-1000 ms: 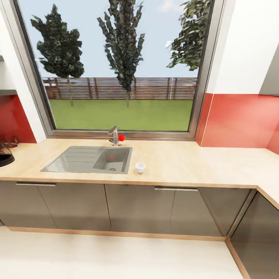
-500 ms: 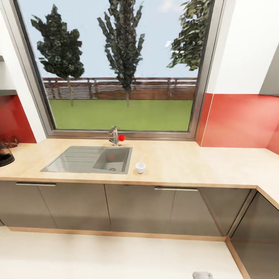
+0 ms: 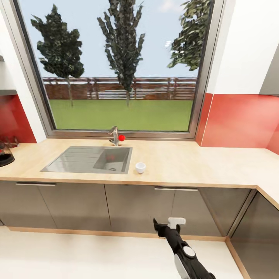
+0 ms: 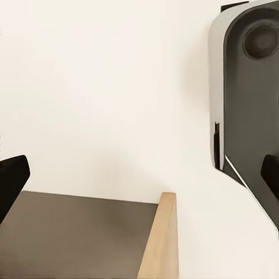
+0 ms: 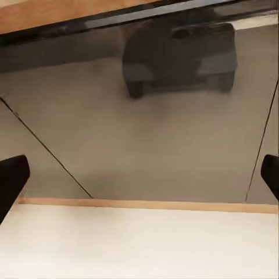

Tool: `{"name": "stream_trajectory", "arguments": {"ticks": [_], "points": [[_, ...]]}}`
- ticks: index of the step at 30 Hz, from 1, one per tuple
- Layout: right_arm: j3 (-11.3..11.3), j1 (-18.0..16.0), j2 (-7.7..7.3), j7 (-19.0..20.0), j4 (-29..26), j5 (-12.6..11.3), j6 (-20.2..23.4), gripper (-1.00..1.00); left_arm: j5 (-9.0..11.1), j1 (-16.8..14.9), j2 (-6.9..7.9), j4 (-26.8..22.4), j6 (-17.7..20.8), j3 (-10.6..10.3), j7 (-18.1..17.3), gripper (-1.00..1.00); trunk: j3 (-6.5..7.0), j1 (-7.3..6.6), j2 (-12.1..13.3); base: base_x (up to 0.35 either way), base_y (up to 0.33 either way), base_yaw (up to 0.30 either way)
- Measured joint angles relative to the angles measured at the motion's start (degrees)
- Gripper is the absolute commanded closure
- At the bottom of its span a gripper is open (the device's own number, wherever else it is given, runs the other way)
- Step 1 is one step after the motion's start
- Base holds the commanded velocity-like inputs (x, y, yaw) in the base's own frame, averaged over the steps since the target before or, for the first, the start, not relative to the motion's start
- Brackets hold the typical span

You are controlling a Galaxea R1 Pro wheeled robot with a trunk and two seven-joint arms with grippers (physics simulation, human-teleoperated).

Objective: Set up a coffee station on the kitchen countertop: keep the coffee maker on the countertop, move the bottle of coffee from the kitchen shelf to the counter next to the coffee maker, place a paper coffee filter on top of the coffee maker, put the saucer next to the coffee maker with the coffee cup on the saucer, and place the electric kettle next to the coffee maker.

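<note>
The sink is set into the desk, a long light wood-grain top over grey cabinet fronts, and serves here as the landmark. The coffee cup, small, white and rounded, stands upright on the desk just beside the sink's right edge, near the front lip of the desk. Behind the sink, against the sill of a large window, rises a metal tap with a red knob next to it. Far to the left of the sink, at the picture's edge, a dark round-based object with a clear upper part stands on the desk; it is cut off and I cannot tell for sure what it is. Well below and in front of the sink's right end, before the cabinet fronts and over the pale floor, the right hand reaches up into the head view with its two fingers spread apart and nothing between them; the right wrist view shows both dark fingertips far apart, facing a grey cabinet front with a wooden strip beneath it. In the left wrist view the left hand also stands spread wide and empty, its fingertips at either edge, over pale floor and a grey panel edged in wood.
</note>
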Motion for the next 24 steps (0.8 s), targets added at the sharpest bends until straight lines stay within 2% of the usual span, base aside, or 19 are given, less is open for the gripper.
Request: {"name": "stream_trajectory", "arguments": {"ticks": [4,7,11,18,21,24], "points": [[0.0,-0.3,3.22,0.0,-3.9,1.3,-0.1,-1.0,0.1,0.1,0.64,0.0,0.1,0.1,0.0,-1.0,0.0,0.0,0.0,0.0,0.0,0.0],[0.0,-1.3,4.59,-0.1,-5.5,3.3,-0.1,-1.0,0.1,0.1,0.8,0.0,0.1,0.1,0.0,-1.0,0.0,0.0,0.0,0.0,0.0,0.0],[0.1,-2.9,4.59,-0.1,-10.3,5.7,-0.1,-1.0,0.1,0.1,0.9,0.1,0.2,0.1,0.0,-1.0,0.0,0.0,0.0,0.0,0.0,0.0],[0.1,-5.0,4.59,-0.2,-20.8,6.3,1.1,-1.0,0.0,0.1,0.91,0.1,0.2,0.1,0.1,-1.0,0.0,0.0,0.0,0.0,0.0,0.0],[0.1,-7.9,4.59,-0.9,-22.6,6.4,3.9,-1.0,0.0,0.1,0.91,0.1,0.3,0.0,0.1,-1.0,0.0,0.0,0.0,0.0,0.0,0.0],[0.1,-12.1,4.59,-4.4,-22.5,6.4,7.9,-1.0,0.0,0.1,0.91,0.1,0.3,0.0,0.1,-1.0,0.01,0.0,0.0,0.0,0.0,0.0]]}}
